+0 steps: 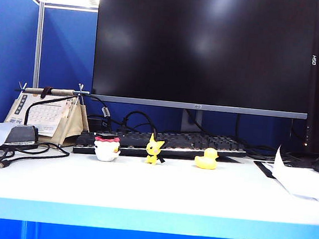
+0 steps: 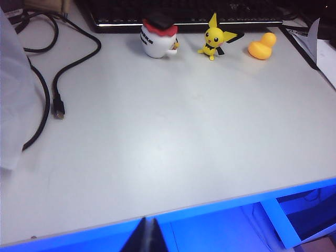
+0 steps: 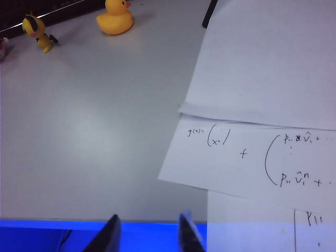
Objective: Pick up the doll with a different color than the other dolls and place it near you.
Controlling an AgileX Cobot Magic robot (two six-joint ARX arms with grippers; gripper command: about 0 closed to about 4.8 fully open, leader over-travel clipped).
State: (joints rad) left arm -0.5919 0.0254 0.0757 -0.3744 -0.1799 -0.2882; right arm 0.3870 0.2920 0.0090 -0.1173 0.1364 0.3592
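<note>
Standing at the far side of the white table, just in front of the keyboard, the white toy with the red top is the leftmost of a row of three in the exterior view; beside it, apart, is the yellow pointy-eared figure, and further right the yellow rubber duck; it is the one that differs in colour, so it is the one to fetch. The left gripper hangs off the near edge of the table with its fingers pressed together, holding nothing, well apart from the toy; the right gripper also sits at the near edge, beside loose sheets of paper, its fingers spread and empty. The toy looks small, light and hard, probably hollow plastic with a smooth, rounded body, so it may slip or roll from a loose pinch; the widest part of the white body, below the red top, seems the safest place to take hold, with the jaws coming down on either side; a black cable lies to one side, clear of the approach.
</note>
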